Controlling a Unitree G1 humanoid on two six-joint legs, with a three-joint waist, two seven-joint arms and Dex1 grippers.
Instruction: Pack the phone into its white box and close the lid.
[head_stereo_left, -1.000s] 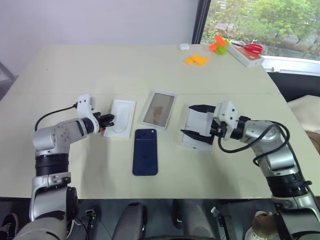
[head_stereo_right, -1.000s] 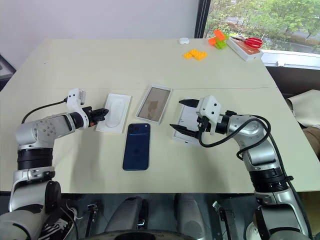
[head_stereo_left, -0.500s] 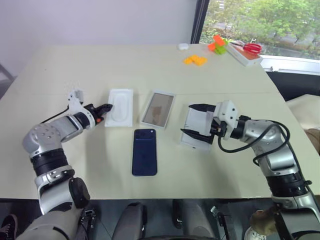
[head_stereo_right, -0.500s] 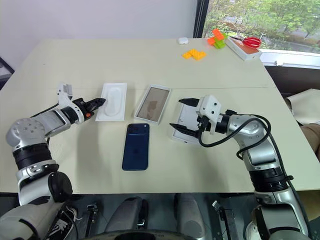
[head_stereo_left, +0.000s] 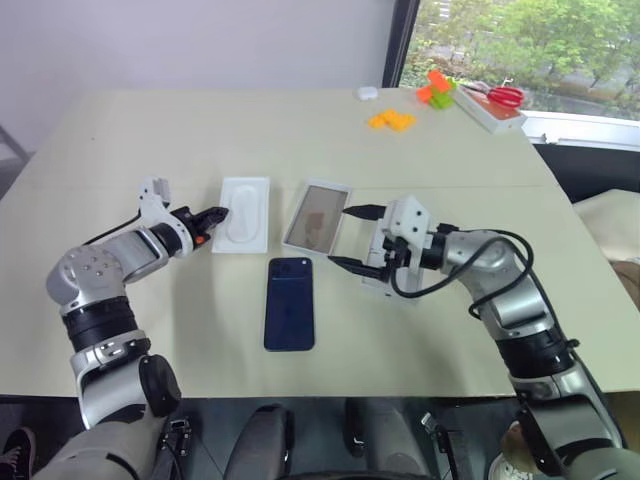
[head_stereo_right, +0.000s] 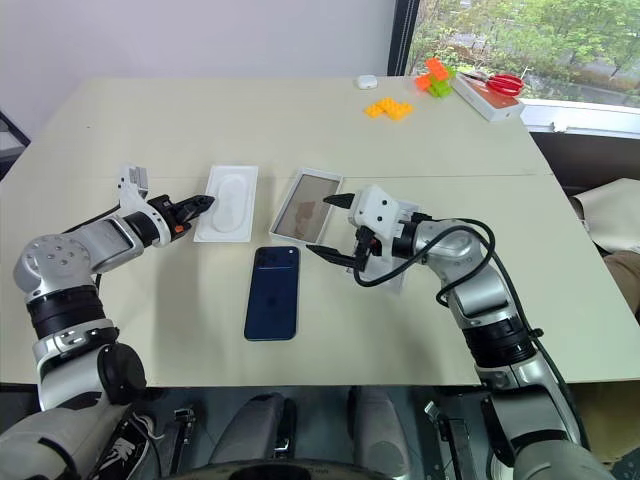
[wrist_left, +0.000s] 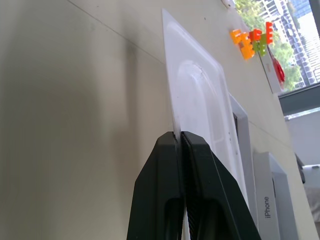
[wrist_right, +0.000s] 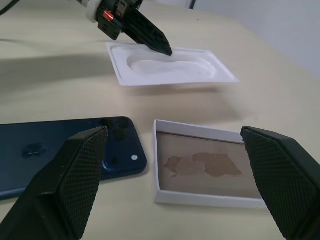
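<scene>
The phone (head_stereo_left: 290, 303) lies flat on the table (head_stereo_left: 200, 130) just before the white box (head_stereo_left: 317, 217). Beside it, the lid (wrist_left: 272, 205) reads "iPhone". The right gripper (head_stereo_left: 352, 237) spreads wide; the left gripper (head_stereo_left: 215, 215) is closed against the white insert (head_stereo_left: 244, 214).

"iPhone" printed on side of the lid (wrist_left: 272, 200); no other txt legible

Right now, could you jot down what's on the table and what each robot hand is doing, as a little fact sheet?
phone: lies flat, camera side up, near the table's front
white box: open, nothing inside, behind the phone
lid: lies flat beneath the right gripper
white insert: left of the box
left gripper: shut on the insert's edge
right gripper: open, above the table beside the box
</scene>
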